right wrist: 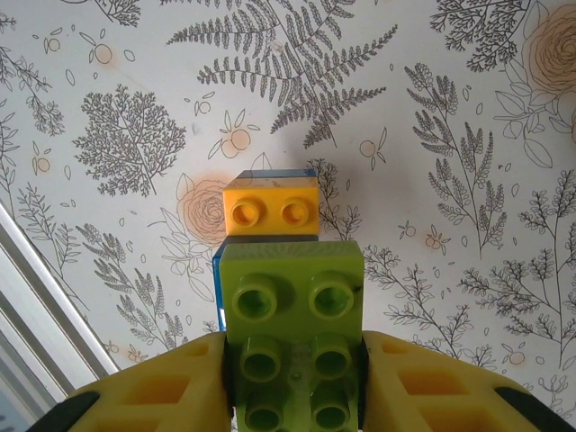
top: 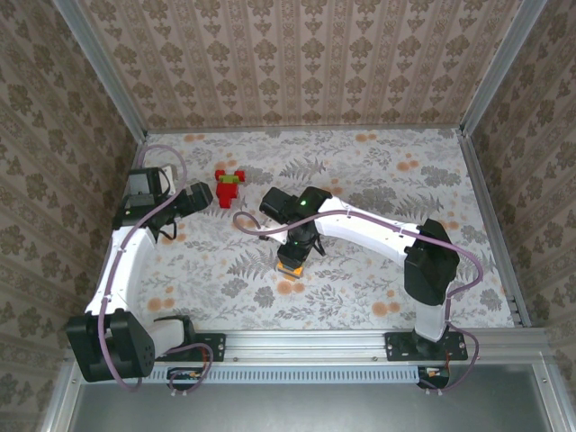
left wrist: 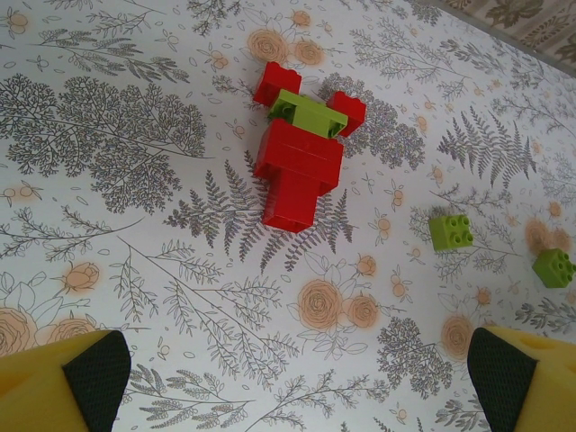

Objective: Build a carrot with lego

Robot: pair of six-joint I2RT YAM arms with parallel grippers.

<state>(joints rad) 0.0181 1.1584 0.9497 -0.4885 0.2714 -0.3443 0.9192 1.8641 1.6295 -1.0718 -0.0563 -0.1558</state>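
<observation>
Right gripper (right wrist: 292, 382) clamped on the carrot (right wrist: 290, 297) near the middle of the table (top: 378, 171)

In the right wrist view, the yellow fingers (right wrist: 162, 391) are closed narrowly on the carrot's green brick (right wrist: 292, 310). An orange-yellow brick (right wrist: 270, 208) is joined beyond it, and a blue edge (right wrist: 219, 279) shows along the side. From above, the carrot (top: 289, 265) sits under that gripper (top: 292, 256), nearer than the other pieces; whether it touches the table I cannot tell. Farther off and to the left, the left gripper (left wrist: 297, 378) holds nothing, its fingers (left wrist: 76, 373) spread wide. It faces a red stack (left wrist: 295, 171) with a green brick across its far end. Two loose green bricks (left wrist: 452, 230) lie right of that stack, well apart from it.
</observation>
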